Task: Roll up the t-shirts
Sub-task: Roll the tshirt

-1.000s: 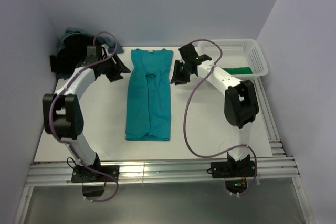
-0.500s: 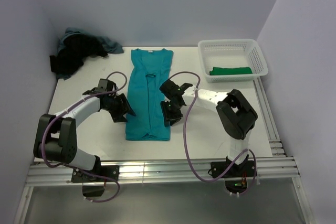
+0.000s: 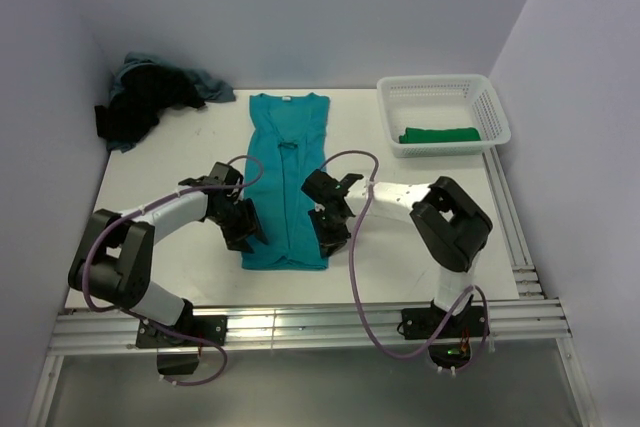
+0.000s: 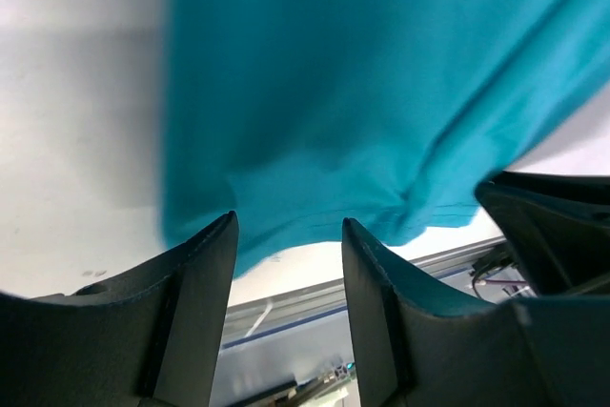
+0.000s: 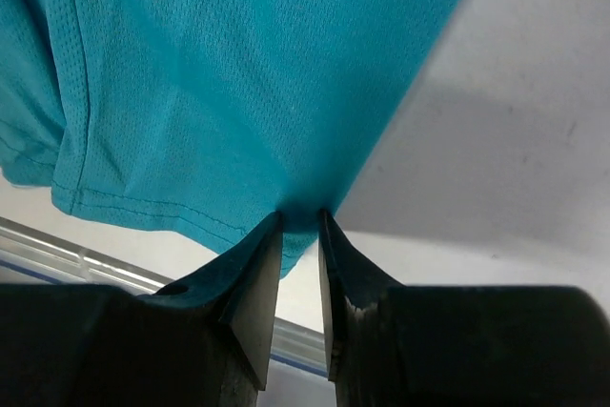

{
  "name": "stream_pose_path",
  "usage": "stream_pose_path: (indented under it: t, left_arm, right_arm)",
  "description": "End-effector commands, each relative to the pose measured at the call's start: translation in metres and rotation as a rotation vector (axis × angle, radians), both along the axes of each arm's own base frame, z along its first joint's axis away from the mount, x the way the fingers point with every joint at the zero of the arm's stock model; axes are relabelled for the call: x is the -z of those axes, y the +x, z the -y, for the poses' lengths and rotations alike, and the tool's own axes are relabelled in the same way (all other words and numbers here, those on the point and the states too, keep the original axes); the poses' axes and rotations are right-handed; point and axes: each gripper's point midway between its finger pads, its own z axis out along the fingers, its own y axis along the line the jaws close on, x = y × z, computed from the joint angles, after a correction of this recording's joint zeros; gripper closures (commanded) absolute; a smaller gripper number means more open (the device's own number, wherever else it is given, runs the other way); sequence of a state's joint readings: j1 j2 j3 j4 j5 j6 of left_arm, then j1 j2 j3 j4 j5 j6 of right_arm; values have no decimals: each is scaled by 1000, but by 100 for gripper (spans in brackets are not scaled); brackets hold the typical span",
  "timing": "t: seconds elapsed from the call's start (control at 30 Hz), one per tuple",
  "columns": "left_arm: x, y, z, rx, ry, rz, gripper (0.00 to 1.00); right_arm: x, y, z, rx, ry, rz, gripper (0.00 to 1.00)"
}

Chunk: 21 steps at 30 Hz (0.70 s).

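The bright teal t-shirt (image 3: 286,177) lies flat in the middle of the white tabletop (image 3: 400,237), folded lengthwise into a long narrow strip. Its collar points to the far edge and its hem to the near edge. The two long sides are turned inward and meet along a crease down the centre, with a small pucker below the neckline. In the right wrist view the cloth (image 5: 210,73) shows a fine knit and a stitched hem line. In the left wrist view it (image 4: 362,92) looks smooth, with soft ripples near the hem.

The left tool (image 3: 243,229) sits at the hem's left corner. Its jaws stand apart (image 4: 288,226), and the hem edge shows just past the tips. I cannot tell whether they touch the cloth. The right tool (image 3: 328,232) sits at the hem's right corner. Its fingers are drawn close together (image 5: 300,221), not yet gripping the teal t-shirt, with the tips at its long right edge, just above the hem.

A heap of dark t-shirts (image 3: 150,97), black with dusty blue, is bunched in the far left corner, well apart from both tools. In the far right corner stands a white plastic lattice basket (image 3: 497,117) with a folded green t-shirt (image 3: 440,134) inside.
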<state>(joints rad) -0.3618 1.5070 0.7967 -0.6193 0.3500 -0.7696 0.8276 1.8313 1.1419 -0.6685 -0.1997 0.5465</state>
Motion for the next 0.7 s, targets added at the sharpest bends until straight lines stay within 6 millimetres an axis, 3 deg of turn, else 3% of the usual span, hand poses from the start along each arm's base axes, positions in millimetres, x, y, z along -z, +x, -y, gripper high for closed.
stream_pose_path:
  t: [0.0,0.2,0.4,0.5,0.67]
  left_arm:
    - [7,-16,-9,28,53,-60,47]
    - [5,-27,-8,65,39,-89,47]
    - [-16,-21,-6,65,24,0,42]
    - [-16,-23,-4,66,13,-4,39]
    - [-15,-26,-6,34,-3,25,37]
  right_arm:
    - [2,-8,18,23,-43,5,70]
    - [-5,-13,20,17,-25,7,66]
    - [-37,-13,9,35,108,45,57]
    - [-48,-13,4,80,203,28,53]
    - [-45,-21,2,181,287,-27,50]
